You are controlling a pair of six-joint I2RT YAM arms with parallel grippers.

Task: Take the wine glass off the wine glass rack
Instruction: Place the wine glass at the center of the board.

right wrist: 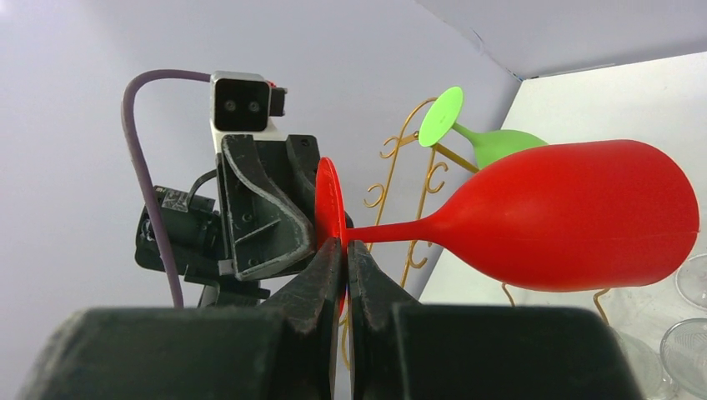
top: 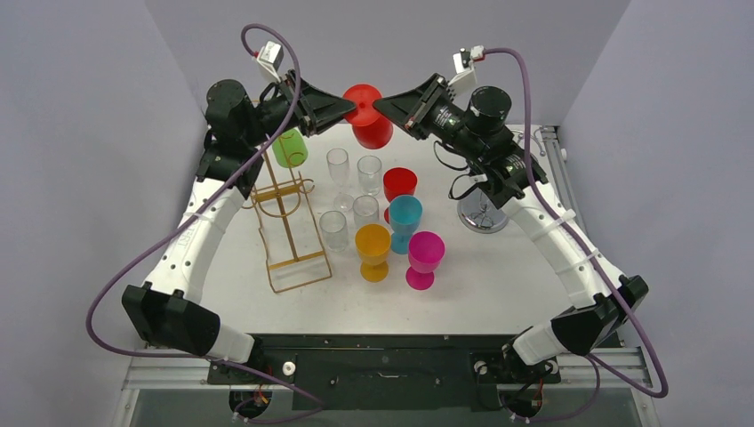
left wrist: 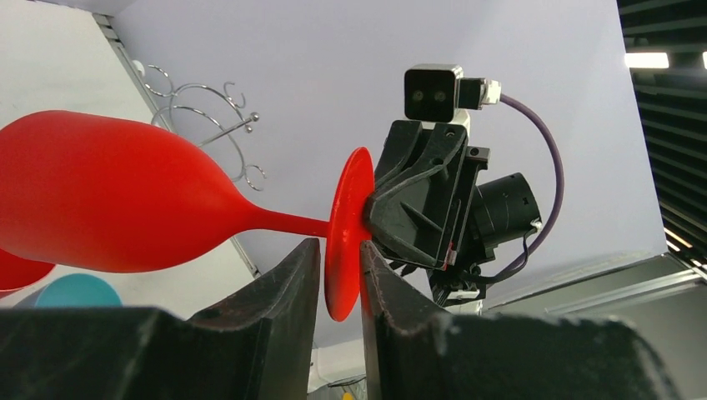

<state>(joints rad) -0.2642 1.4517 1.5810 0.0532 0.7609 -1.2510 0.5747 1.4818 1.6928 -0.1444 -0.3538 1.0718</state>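
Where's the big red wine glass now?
Top view: the red plastic wine glass hangs mid-air at far centre, between both arms' jaws, right of the green plastic wine glass.

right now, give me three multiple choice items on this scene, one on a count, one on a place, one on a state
1. How many clear glasses stand on the table?
A) two B) four C) six
2. Where is the green wine glass?
A) hanging on the gold rack B) standing on the table C) lying on the floor
3. What is the right end effector doing?
A) open, holding nothing B) shut on the red wine glass C) shut on the gold rack

Answers: 1 B, the top view shows four; 2 A, its foot is hooked in the rack's top; 3 B, its fingers pinch the foot's rim.
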